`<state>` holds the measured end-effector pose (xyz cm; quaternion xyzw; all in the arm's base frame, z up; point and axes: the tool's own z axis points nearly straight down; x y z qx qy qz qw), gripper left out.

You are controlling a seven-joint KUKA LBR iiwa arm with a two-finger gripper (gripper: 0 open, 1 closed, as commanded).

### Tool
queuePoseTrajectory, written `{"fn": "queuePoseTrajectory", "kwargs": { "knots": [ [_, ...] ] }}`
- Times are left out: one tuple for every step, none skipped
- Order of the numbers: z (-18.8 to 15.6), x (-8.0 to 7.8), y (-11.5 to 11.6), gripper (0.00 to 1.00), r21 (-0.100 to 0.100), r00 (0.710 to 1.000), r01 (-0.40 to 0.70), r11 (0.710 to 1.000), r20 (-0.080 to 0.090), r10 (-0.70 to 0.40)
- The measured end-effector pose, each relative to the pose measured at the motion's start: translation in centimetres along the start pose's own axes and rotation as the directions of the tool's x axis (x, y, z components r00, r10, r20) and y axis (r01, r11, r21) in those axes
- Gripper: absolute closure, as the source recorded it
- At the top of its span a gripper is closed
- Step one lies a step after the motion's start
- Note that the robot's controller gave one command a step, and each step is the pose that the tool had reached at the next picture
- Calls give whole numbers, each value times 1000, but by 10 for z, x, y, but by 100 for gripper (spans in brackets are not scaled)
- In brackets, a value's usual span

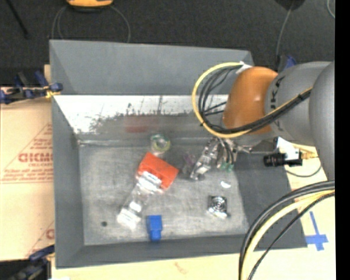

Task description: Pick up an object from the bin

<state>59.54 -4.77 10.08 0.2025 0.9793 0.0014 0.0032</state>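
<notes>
My gripper (202,163) hangs low over the bin floor at the back right, under the arm's orange cover. Just left of it lies a clear plastic bottle with an orange label (156,174), stretched diagonally towards the front left. A small round clear-green thing (159,143) sits by the back wall, left of the gripper. A tiny white piece (225,185) lies on the floor just in front of the gripper, and a small shiny metal thing (217,206) lies further to the front.
A blue block (154,227) stands near the front wall, beside the bottle's clear end. A small dark speck (104,223) lies at the front left. The arm and its cables cover the bin's right rim.
</notes>
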Motion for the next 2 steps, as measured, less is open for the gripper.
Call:
{"fn": "queuePoseTrajectory", "kwargs": {
  "knots": [
    [-25,-2,1,100,-1,1000,5,1000,0,-5],
    [-64,-4,2,100,0,1000,10,1000,2,-10]
  ]
}}
